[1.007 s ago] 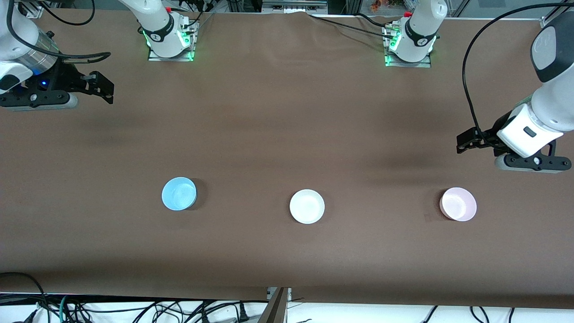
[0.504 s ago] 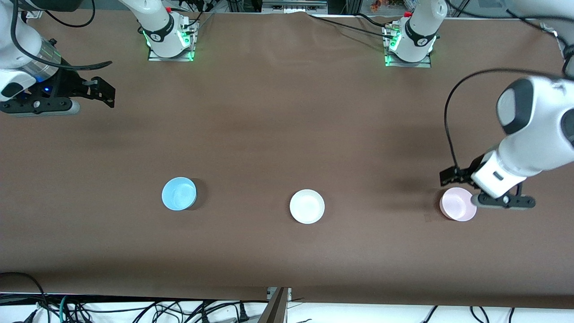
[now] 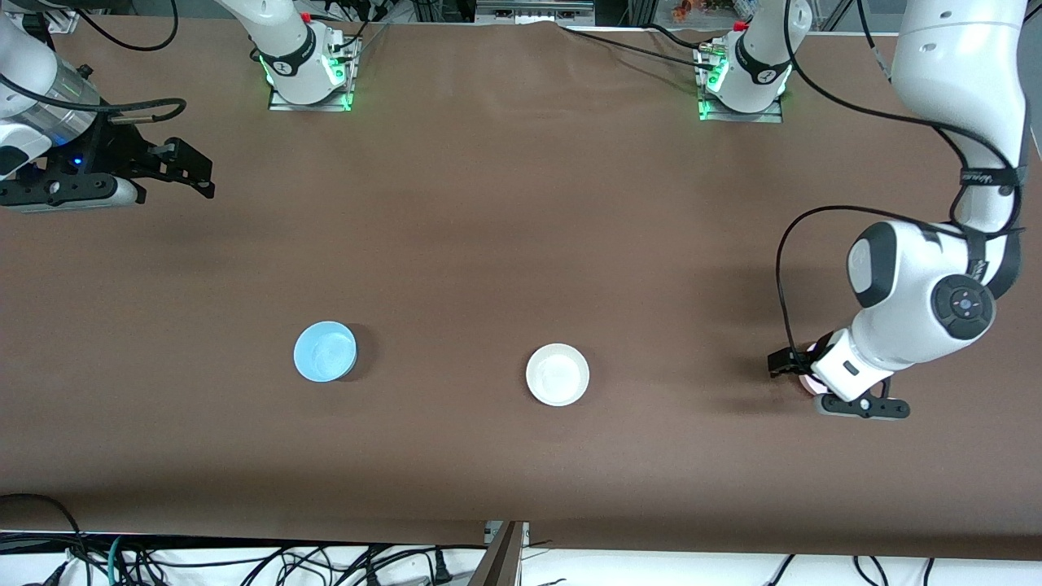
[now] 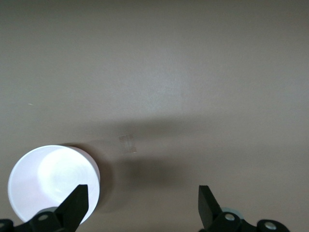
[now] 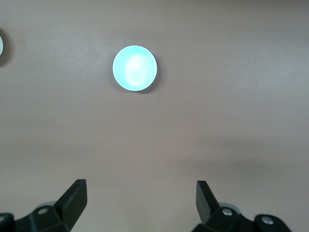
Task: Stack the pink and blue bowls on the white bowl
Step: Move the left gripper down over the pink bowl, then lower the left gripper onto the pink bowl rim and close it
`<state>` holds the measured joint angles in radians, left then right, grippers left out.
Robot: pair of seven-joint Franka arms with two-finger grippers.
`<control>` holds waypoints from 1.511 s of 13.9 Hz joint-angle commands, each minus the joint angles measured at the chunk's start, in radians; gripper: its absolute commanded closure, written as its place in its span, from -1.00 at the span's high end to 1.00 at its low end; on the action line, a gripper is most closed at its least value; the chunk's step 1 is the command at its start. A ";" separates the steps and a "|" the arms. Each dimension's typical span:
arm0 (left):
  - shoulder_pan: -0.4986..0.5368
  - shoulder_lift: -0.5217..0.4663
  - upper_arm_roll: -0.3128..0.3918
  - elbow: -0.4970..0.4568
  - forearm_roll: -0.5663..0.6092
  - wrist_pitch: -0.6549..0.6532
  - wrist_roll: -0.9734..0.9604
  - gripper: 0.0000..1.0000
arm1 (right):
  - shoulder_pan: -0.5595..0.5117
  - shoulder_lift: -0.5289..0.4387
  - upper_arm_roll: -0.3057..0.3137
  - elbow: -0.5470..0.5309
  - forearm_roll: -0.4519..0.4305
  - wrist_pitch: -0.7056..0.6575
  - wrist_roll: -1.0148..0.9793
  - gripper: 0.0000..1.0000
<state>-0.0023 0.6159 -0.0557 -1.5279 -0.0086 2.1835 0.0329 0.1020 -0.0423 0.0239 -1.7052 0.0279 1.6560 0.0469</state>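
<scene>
The white bowl (image 3: 558, 374) sits alone at the middle of the row, nothing stacked in it yet, which suits it as the base of the stack. The blue bowl (image 3: 325, 351) rests well apart from it toward the right arm's end of the table, and the pink bowl (image 4: 53, 186) lies well apart toward the left arm's end; in the front view it is almost wholly covered by the left arm's wrist, with only a sliver of rim showing.

The left gripper (image 4: 143, 200) hangs well above the pink bowl with its jaws spread wide and nothing between them. One finger (image 4: 77, 203) stands over the bowl's rim while the other is over bare table, so it looks lined up to pinch the wall of the bowl, a sensible hold for a shallow dish.

The right gripper (image 5: 141, 200) waits over the table's edge at the right arm's end, jaws released and empty, looking toward the blue bowl.

Compared with a second ago, the left arm has swung down from beside the pink bowl to cover it; the right gripper has barely shifted, and all three bowls lie where they were.
</scene>
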 commanded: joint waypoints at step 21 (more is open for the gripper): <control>0.169 0.013 -0.006 -0.094 -0.016 0.159 0.432 1.00 | -0.002 0.016 0.002 0.029 0.009 -0.012 0.011 1.00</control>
<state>0.1522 0.6379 -0.0519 -1.6182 -0.0086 2.3272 0.4023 0.1022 -0.0339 0.0240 -1.6986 0.0278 1.6602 0.0469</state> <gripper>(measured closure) 0.000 0.000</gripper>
